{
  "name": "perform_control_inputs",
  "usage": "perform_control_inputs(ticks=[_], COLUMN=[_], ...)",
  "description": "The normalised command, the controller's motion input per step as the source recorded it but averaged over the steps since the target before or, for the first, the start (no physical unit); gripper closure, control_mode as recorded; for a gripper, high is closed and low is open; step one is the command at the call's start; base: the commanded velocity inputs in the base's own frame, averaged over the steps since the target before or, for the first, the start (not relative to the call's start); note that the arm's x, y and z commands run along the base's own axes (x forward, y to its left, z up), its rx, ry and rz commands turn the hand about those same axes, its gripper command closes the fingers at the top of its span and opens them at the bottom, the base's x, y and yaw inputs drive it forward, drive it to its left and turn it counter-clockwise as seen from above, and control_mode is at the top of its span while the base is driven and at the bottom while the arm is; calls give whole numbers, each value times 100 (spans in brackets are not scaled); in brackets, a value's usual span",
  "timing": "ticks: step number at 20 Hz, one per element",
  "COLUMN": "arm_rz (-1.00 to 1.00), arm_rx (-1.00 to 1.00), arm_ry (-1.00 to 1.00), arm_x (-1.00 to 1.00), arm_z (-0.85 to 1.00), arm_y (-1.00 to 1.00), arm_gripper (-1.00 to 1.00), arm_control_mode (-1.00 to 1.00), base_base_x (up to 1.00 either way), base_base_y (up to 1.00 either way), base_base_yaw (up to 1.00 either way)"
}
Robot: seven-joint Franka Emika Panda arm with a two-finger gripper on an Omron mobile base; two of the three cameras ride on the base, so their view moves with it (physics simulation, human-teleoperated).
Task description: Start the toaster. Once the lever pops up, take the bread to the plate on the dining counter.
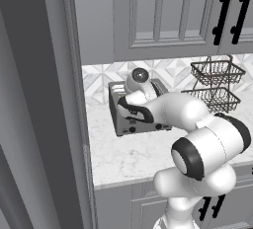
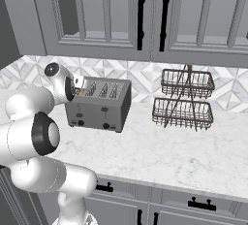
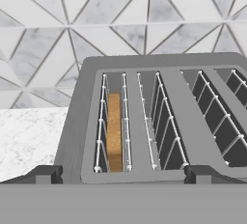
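The gripper point(image 3: 120, 177), jaws wide apart, hangs over the toaster point(image 3: 159, 121). It might bump the bread point(image 3: 114, 131) low in the left slot.

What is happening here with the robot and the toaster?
The white robot arm is reaching over the grey toaster on the marble kitchen counter. Its tool is open and hovers just above the slots, holding nothing. One slice of bread sits down inside the leftmost slot in the hand view. A two-tier wire basket stands to the right of the toaster.
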Motion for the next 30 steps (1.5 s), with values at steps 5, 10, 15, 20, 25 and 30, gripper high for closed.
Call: perform_control_inputs(ticks=[5,10,15,20,25,30], arm_rz=[0,0,0,0,0,0], arm_rx=[0,0,0,0,0,0], arm_ry=[0,0,0,0,0,0], arm_x=[0,0,0,0,0,0], arm_z=[0,0,0,0,0,0], arm_y=[0,0,0,0,0,0], arm_gripper=[-100,-100,-100,-100,-100,-100], arm_control_mode=[-100,-100,-100,-100,-100,-100], base_base_x=[0,0,0,0,0,0], base_base_y=[0,0,0,0,0,0], base_base_yaw=[0,0,0,0,0,0])
